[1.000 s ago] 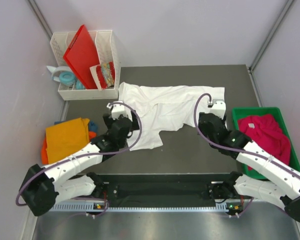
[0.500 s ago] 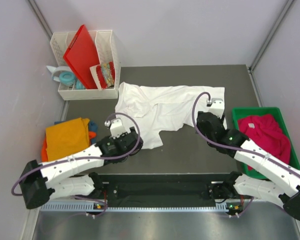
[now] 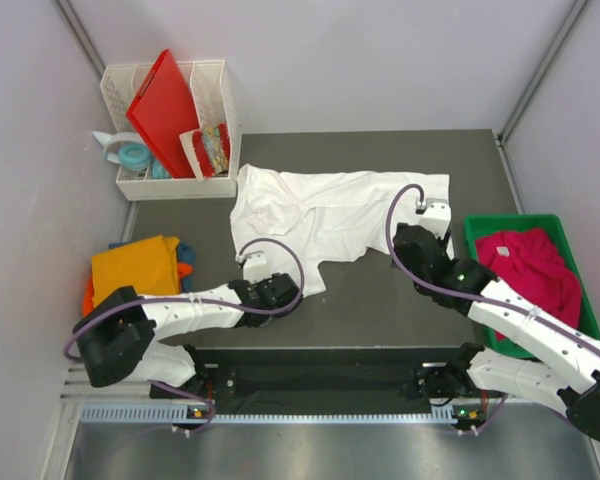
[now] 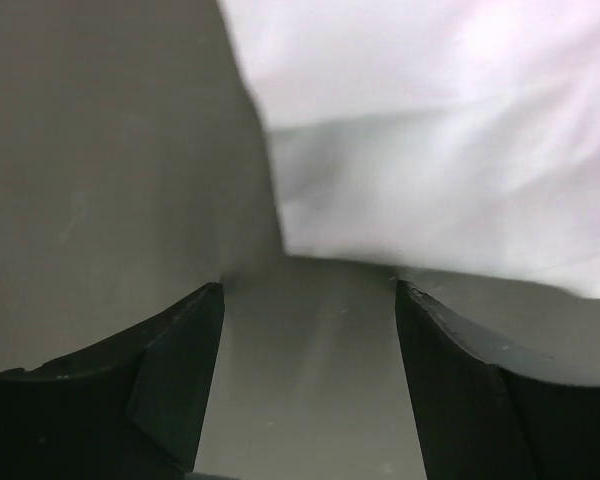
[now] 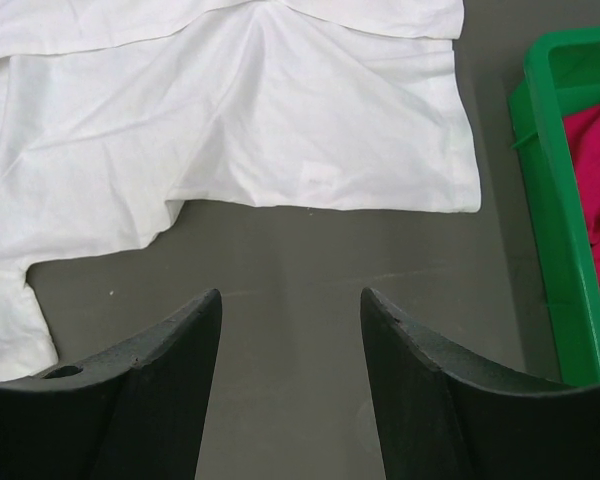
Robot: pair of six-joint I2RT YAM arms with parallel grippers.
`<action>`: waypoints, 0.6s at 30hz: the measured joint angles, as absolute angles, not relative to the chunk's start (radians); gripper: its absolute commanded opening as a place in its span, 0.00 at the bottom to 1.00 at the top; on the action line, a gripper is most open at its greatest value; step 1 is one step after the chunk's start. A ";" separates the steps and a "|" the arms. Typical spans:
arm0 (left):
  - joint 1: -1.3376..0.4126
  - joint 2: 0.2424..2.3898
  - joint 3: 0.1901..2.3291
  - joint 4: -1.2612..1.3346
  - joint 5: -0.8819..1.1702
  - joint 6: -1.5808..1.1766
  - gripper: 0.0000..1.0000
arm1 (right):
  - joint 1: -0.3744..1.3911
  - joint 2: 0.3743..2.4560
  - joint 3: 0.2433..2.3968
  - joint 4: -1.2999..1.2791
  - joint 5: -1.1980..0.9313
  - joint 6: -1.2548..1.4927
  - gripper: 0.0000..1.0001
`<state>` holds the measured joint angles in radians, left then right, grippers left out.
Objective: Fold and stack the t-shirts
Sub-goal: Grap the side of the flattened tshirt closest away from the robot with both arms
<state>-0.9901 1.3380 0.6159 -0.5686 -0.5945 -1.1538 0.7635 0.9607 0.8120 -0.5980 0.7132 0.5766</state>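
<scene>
A white t-shirt [image 3: 330,210] lies spread out on the dark table; it also shows in the left wrist view [image 4: 440,130] and the right wrist view [image 5: 230,120]. My left gripper [image 3: 263,272] is open and empty, low over the table, its tips [image 4: 308,290] just short of the shirt's near left corner. My right gripper [image 3: 432,225] is open and empty above bare table [image 5: 290,295], just short of the shirt's near right hem. An orange t-shirt [image 3: 130,275] lies on a blue one [image 3: 185,250] at the left. A magenta t-shirt [image 3: 535,270] lies in the green bin [image 3: 510,222].
A white organiser [image 3: 215,125] at the back left holds the red plastic board [image 3: 165,100] and small packets, with tape rolls [image 3: 132,155] beside it. The green bin [image 5: 555,230] stands close to my right gripper's right. Walls close in both sides.
My left arm has drawn back toward the near edge, from the shirt's left side down to its near left corner. The right arm has barely moved. The shirt has not shifted.
</scene>
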 measured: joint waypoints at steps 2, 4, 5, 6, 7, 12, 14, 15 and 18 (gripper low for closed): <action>-0.986 1.368 0.639 -0.535 -0.595 -1.141 0.75 | 0.764 0.961 0.811 -0.603 0.713 0.578 0.58; -0.974 1.387 0.651 -0.511 -0.592 -1.127 0.74 | 0.764 0.960 0.811 -0.607 0.713 0.578 0.58; -0.966 1.396 0.654 -0.500 -0.592 -1.122 0.73 | 0.764 0.960 0.811 -0.610 0.713 0.578 0.58; -0.955 1.403 0.656 -0.490 -0.591 -1.116 0.72 | 0.764 0.960 0.810 -0.612 0.713 0.577 0.58; -0.947 1.408 0.657 -0.484 -0.592 -1.111 0.70 | 0.764 0.960 0.809 -0.612 0.713 0.577 0.58; -0.919 1.423 0.664 -0.468 -0.599 -1.097 0.55 | 0.764 0.960 0.791 -0.617 0.711 0.577 0.58; -0.915 1.430 0.665 -0.464 -0.607 -1.093 0.42 | 0.764 0.960 0.788 -0.616 0.710 0.576 0.58; -0.912 1.433 0.666 -0.462 -0.612 -1.093 0.38 | 0.764 0.960 0.786 -0.614 0.708 0.576 0.57; -0.908 1.439 0.666 -0.451 -0.625 -1.098 0.13 | 0.764 0.960 0.780 -0.611 0.704 0.573 0.57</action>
